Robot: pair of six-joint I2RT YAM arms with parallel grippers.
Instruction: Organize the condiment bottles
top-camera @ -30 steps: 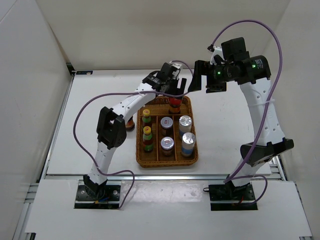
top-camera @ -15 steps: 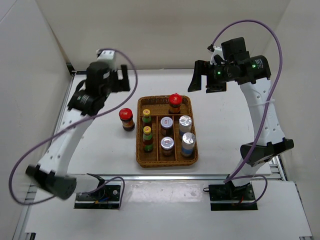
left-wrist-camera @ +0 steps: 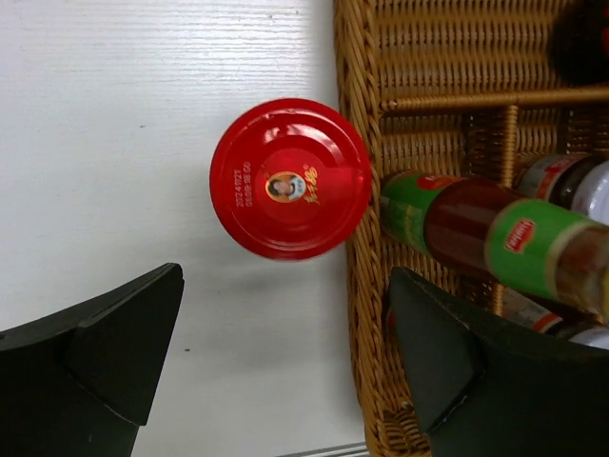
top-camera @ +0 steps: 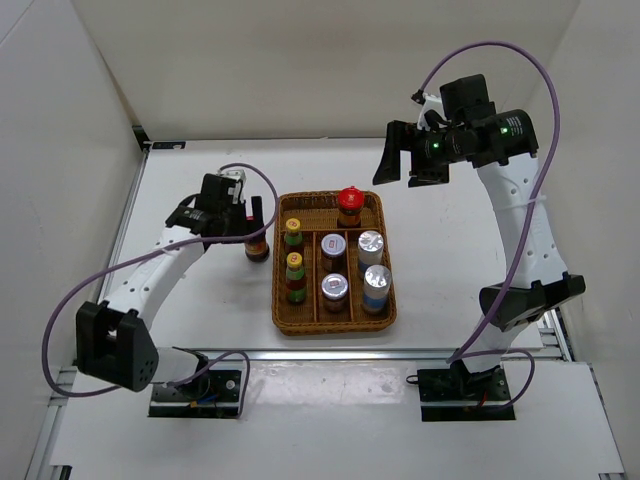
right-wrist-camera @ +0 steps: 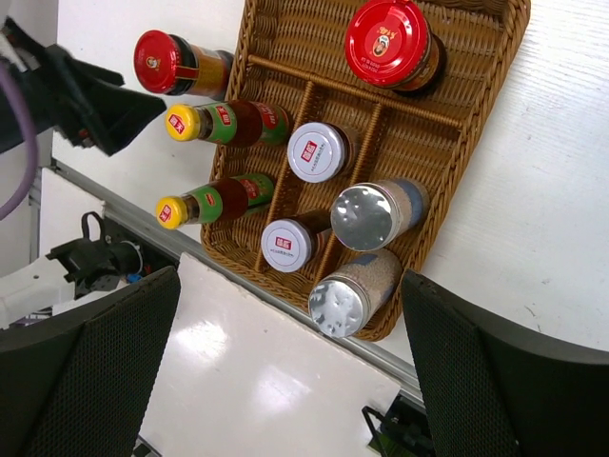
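Observation:
One red-lidded jar [top-camera: 256, 241] stands on the table just left of the wicker tray [top-camera: 385, 320]. My left gripper [top-camera: 249, 214] is open beside and just behind it. In the left wrist view the jar's red lid [left-wrist-camera: 290, 178] lies ahead of the open fingers [left-wrist-camera: 95, 352], not between them. The other red-lidded jar [top-camera: 349, 205] stands in the tray's back compartment. Two yellow-capped bottles [top-camera: 294, 252] fill the left column. Silver and white-topped jars [top-camera: 352, 266] fill the middle and right columns. My right gripper [top-camera: 400, 160] is open and empty, high above the table behind the tray.
In the left wrist view the tray's left rim [left-wrist-camera: 357, 248] runs under my right finger, close against the jar, with a yellow-capped bottle [left-wrist-camera: 476, 224] beside it. In the right wrist view, my left gripper [right-wrist-camera: 95, 100] shows by the outer jar [right-wrist-camera: 176, 62]. White walls enclose the table.
My left gripper let go of the red-lidded jar at the tray's back, swung out to the left, and now sits low by the jar on the table. The right arm barely moved.

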